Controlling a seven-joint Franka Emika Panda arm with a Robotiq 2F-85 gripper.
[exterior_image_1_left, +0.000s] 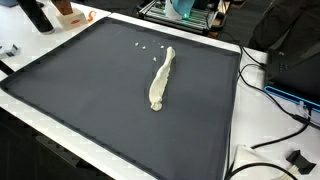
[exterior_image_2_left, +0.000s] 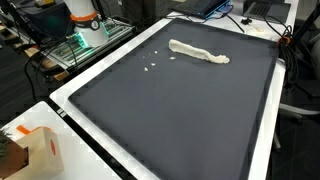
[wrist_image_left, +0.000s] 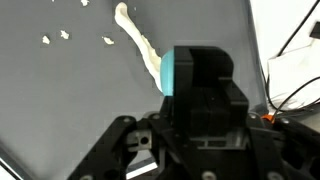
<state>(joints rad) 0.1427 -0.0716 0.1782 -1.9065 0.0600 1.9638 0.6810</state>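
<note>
Big dark grey mat spread over a white table, covering almost all of it, with just a thin white rim left along the edges. Flat, no wrinkles. Lab-looking room around it: black cables trailing off one side edge and, farther back past the far edge, the robot base with a teal glow on a metal frame.

On to the dough or soft clay: cream, twisted into a long lumpy rope, a bit wavy, fatter at one end. Lying flat on the far half of the mat in both exterior views, not touching any edge. A few white bits scattered near the thin end, apart from it.

From the wrist view, the same dough or clay stretching away beyond the gripper, black and chunky with a teal block on it, hanging above the mat. Fingertips out of the shot, so can't tell whether spread or closed.

Only container around: a cardboard box sitting just past a near edge of the table. Can't see inside.
</note>
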